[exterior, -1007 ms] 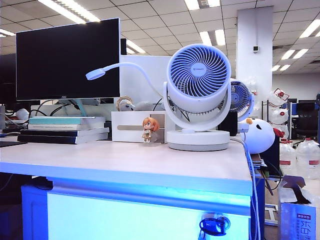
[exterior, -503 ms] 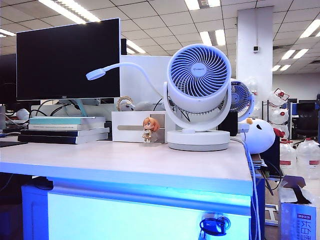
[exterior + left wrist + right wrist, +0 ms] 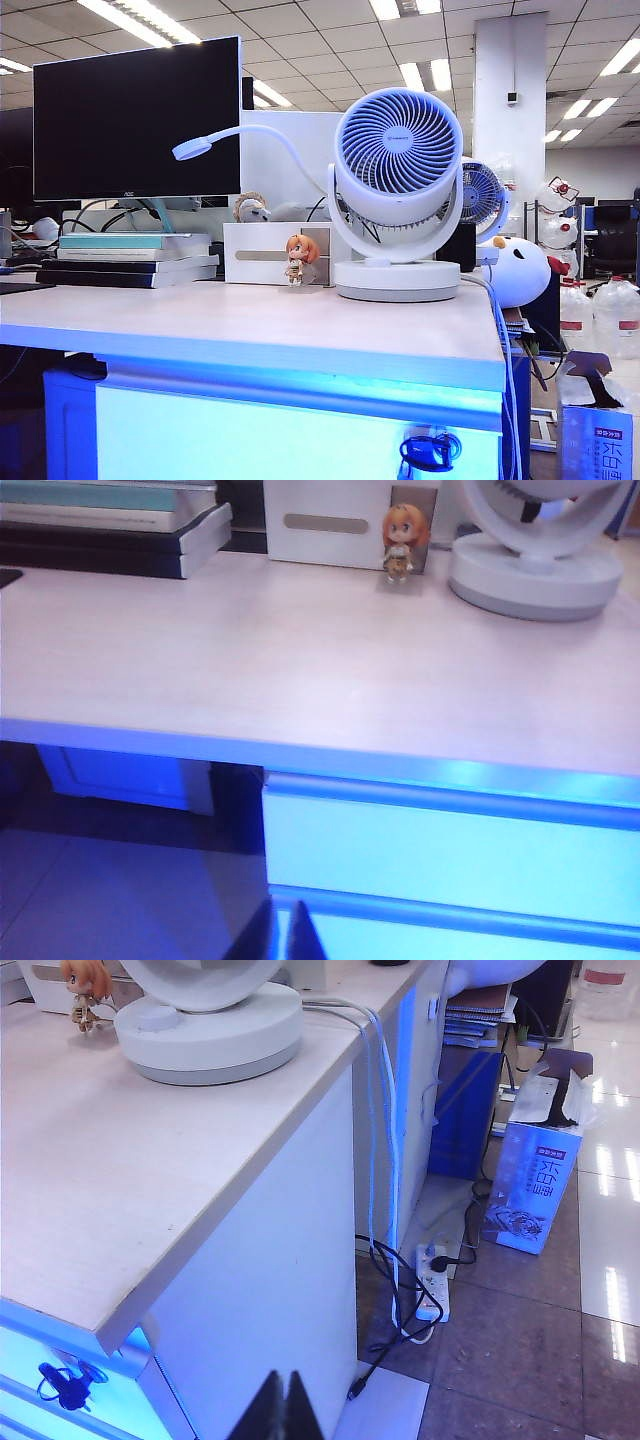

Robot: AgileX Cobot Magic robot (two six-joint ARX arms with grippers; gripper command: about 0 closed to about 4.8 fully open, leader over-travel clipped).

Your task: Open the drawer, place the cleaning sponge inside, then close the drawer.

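Left gripper (image 3: pixel 281 935) hangs before the desk, dark fingers pressed together, tips higher than the glowing white drawer (image 3: pixel 450 845), which sits shut under the desktop (image 3: pixel 300 670). Right gripper (image 3: pixel 281 1405) likewise pinched shut on nothing, off the desk's corner, fan base (image 3: pixel 208 1030) up beyond it. Cleaning sponge not visible in any view.

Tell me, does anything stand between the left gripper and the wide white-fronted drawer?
Nothing visible does. Only open air separates the left gripper from the shut wide white-fronted drawer; the right gripper hangs by the right end of the desk.
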